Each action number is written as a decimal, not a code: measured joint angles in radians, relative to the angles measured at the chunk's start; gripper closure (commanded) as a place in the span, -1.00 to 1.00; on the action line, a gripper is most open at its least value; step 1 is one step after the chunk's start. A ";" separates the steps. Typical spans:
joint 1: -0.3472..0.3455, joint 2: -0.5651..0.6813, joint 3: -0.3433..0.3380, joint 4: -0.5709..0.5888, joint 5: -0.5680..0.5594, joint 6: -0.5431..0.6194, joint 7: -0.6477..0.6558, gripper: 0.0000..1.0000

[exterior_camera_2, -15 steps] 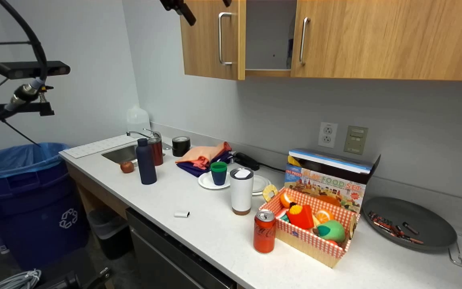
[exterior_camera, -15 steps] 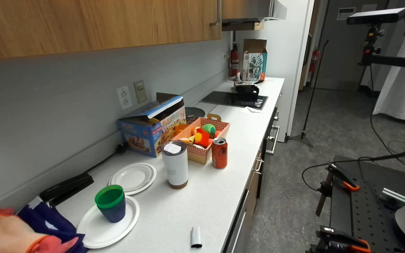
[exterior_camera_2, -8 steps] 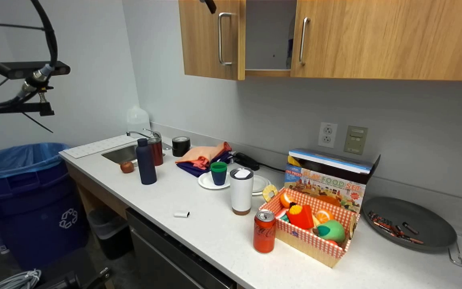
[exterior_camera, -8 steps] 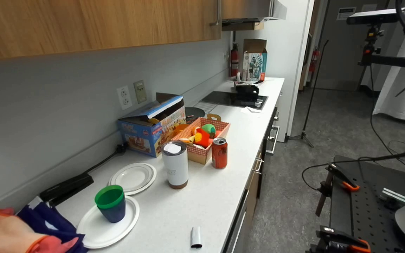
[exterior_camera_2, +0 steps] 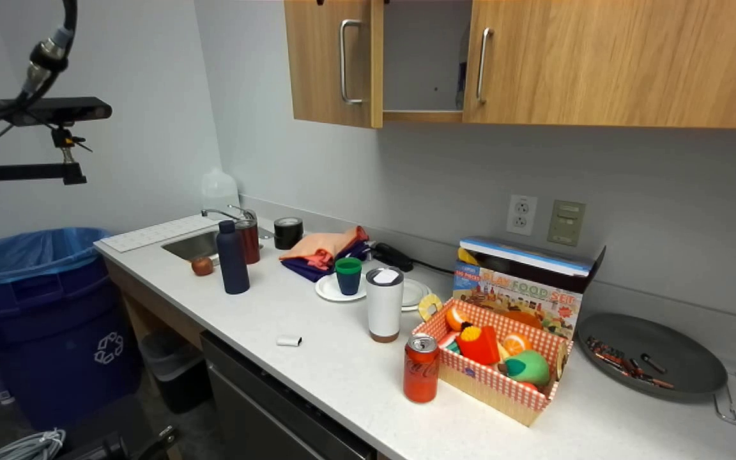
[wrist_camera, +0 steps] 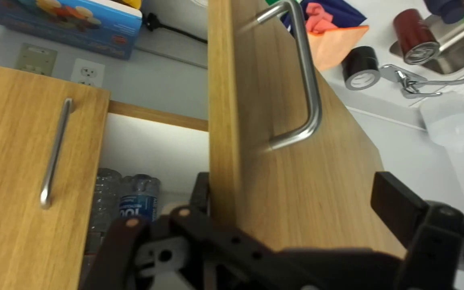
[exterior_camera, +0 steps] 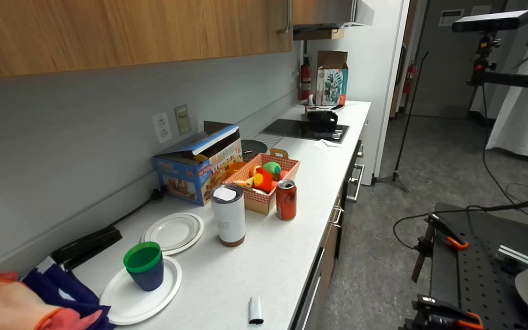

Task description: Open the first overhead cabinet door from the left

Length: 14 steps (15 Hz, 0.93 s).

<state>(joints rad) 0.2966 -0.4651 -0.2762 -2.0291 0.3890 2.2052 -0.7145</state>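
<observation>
Overhead cabinet (exterior_camera_2: pixel 424 116), wood, wall-hung: seen in an exterior view, upper part cropped.

Neighbouring door (exterior_camera_2: pixel 623 64), wood: closed, right of the gap (exterior_camera_2: pixel 425 57).

Leftmost overhead door (exterior_camera_2: pixel 317 70), wood, the task's piece: ajar, left of the gap, top cropped; free edge (exterior_camera_2: pixel 377 70) vertical, standing out from the cabinet. Task judged part done.

Gripper (wrist_camera: pixel 296 197), dark, single arm: spread wide, nothing clasped, as the wrist view shows. The door's free edge runs between its jaws, so the door lies within its span.

Handle (wrist_camera: pixel 307 64), metal bar: on the outer face of the leftmost door, long axis parallel to the free edge. Wrist view appears upside down; on that reading the gripper stands above the bar.

Outer finger (wrist_camera: pixel 397 209), dark: beyond the outer face, apparently apart from it.

Inner finger (wrist_camera: pixel 200 191), dark: on the gap side of the door, just beside the edge or touching it; which, not clear. Next move, as judged: this finger presses from behind and carries the free edge outward, away from the gap. Risk, likewise judged: slipping off the narrow edge.
</observation>
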 measured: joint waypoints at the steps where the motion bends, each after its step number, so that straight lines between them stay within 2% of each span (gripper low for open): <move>1: -0.002 0.001 -0.007 0.009 0.025 -0.032 -0.020 -1.00; 4: -0.015 -0.008 -0.004 0.014 0.064 -0.106 -0.045 -1.00; 8: -0.056 -0.060 0.047 -0.035 0.064 -0.111 -0.043 -1.00; 14: -0.107 -0.253 0.177 -0.243 0.036 0.026 0.030 -1.00</move>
<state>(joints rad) 0.1901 -0.7182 -0.0996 -2.2717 0.4253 2.2314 -0.6848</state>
